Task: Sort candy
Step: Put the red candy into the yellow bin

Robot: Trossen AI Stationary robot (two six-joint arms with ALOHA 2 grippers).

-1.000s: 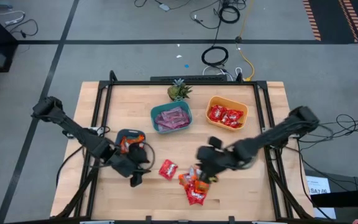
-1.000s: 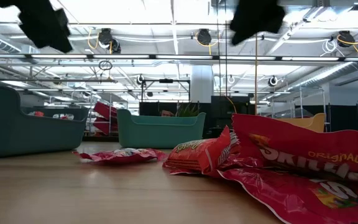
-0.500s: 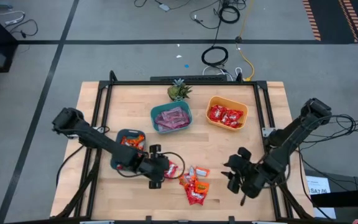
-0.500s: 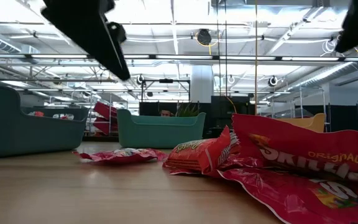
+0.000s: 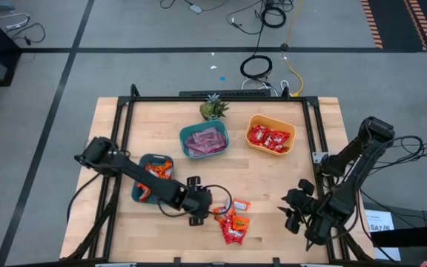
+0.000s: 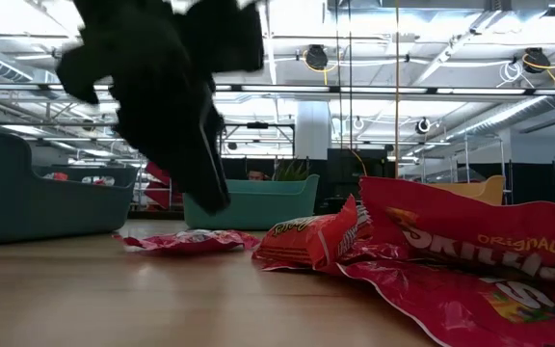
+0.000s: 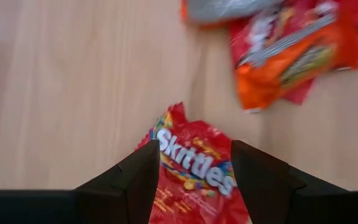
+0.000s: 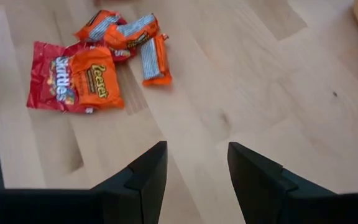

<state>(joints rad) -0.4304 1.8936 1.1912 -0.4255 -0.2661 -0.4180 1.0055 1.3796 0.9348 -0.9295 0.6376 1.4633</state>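
Note:
My left gripper (image 5: 203, 205) is open, low over a red Skittles pack (image 7: 194, 168) that lies flat on the table; its two fingers stand on either side of the pack. In the low view the pack (image 6: 186, 241) lies below the fingers, and I see no touch. The high view hides the pack under the gripper. A pile of red and orange candy packs (image 5: 232, 222) lies just to the right of it, and also shows in the right wrist view (image 8: 98, 68). My right gripper (image 5: 296, 215) is open and empty above bare table near the front right.
A dark teal bowl (image 5: 141, 185) with orange candies stands left of the left gripper. A teal bowl (image 5: 204, 141) with pink-purple candies and an orange bowl (image 5: 270, 136) with red candies stand farther back, behind them a small green plant (image 5: 213, 109). Bare wood lies between pile and right gripper.
My left gripper has gone toward the table's right edge and down, from beside the dark teal bowl to over the red Skittles pack. My right gripper has drawn back from the candy pile toward the table's right and near edges.

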